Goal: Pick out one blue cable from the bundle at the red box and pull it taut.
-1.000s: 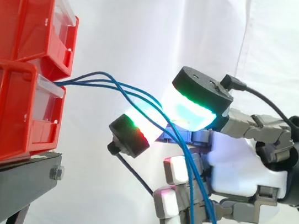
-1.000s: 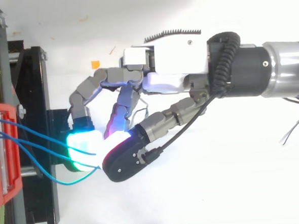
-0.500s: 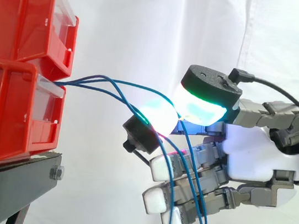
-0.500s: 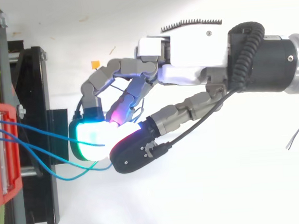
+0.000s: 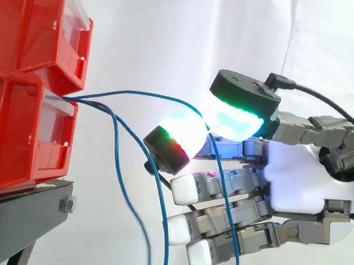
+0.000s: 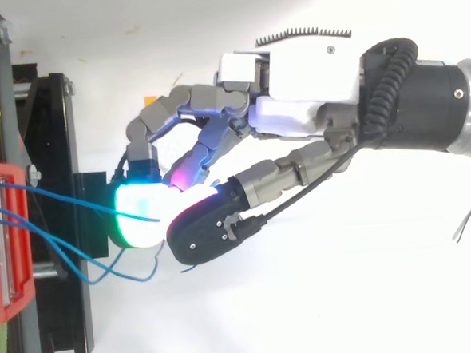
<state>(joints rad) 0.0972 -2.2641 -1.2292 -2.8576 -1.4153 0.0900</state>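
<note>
At 9 o'clock in the side view, two red bins are stacked on a black stand, and a white curtain is seen behind. From the gap between the bins a bundle of blue cables is led out toward 3 o'clock. One blue cable is carried in a shallow arch from the bins to the hand, which is brought in from 3 o'clock. This cable is pinched between two glowing pads: the cyan-green one is set above, and the white-green one with a red edge is set below, at about 8 o'clock from it. Past the pinch, the cable's free length is dropped toward 6 o'clock across the other fingers, which are held stretched toward 9 o'clock and slightly spread. Whether they are touched by it cannot be told. The two other cables are left slack and hang toward 6 o'clock between the bins and the hand. In the top view the pinched cable is drawn almost straight from the bin at 9 o'clock to the pads.
</note>
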